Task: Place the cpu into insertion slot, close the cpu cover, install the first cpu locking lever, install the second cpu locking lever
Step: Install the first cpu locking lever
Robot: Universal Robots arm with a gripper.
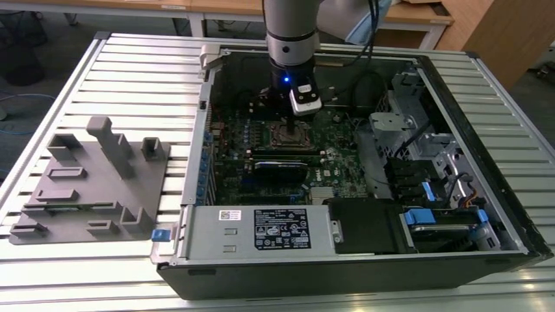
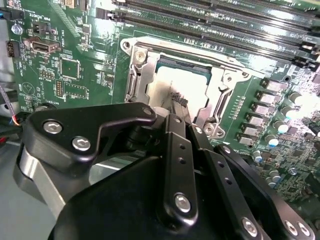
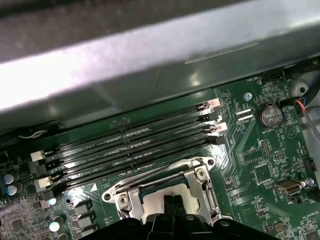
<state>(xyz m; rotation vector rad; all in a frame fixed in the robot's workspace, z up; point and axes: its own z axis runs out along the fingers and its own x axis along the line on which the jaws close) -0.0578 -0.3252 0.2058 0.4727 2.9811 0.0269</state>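
The cpu (image 2: 167, 85), a flat silver-grey square, lies in the insertion slot (image 2: 186, 68) on the green board. The cpu cover (image 2: 134, 75), a silver frame, lies flat around it, and the chip shows through its window. My gripper (image 2: 176, 102) is shut, with its black fingertips together right over the chip's top; whether they touch it I cannot tell. A thin metal locking lever (image 2: 200, 56) runs along one edge of the cover. In the first wrist view the gripper (image 3: 170, 201) stands over the cpu (image 3: 152, 197) and cover (image 3: 197, 177). In the exterior view the gripper (image 1: 293, 127) hangs over the socket inside the computer case.
Long black memory slots (image 3: 135, 142) run beside the socket. A black card (image 1: 279, 166) stands just nearer the camera. The case walls (image 1: 201, 130), a power supply (image 1: 260, 227) and drive bays (image 1: 433, 188) hem in the board. A grey fixture (image 1: 87, 188) sits on the table at the exterior view's left.
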